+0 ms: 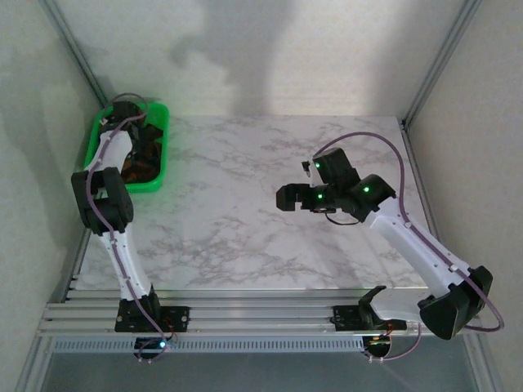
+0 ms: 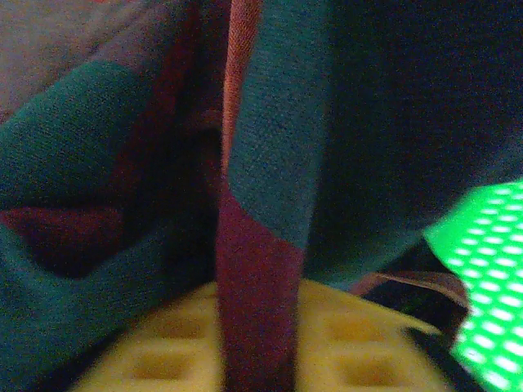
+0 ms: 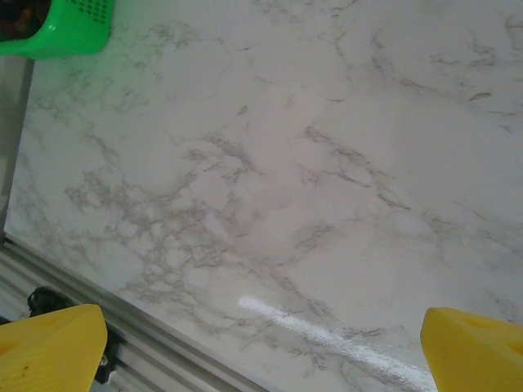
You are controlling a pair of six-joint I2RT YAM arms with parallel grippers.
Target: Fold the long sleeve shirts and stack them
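Observation:
A plaid long sleeve shirt lies bunched in the bright green tray at the table's far left. My left gripper reaches down into that tray. In the left wrist view a strip of the shirt, checked in teal, dark red and navy, runs up from between the yellow fingers. The left gripper is shut on that fold. My right gripper hovers over the bare marble right of centre. Its yellow fingertips stand wide apart, so the right gripper is open with nothing between them.
The tray's mesh wall glows green close to the right of the left fingers. One corner of the tray sits at the upper left of the right wrist view. The marble tabletop spreads between the arms, with aluminium rails along its near edge.

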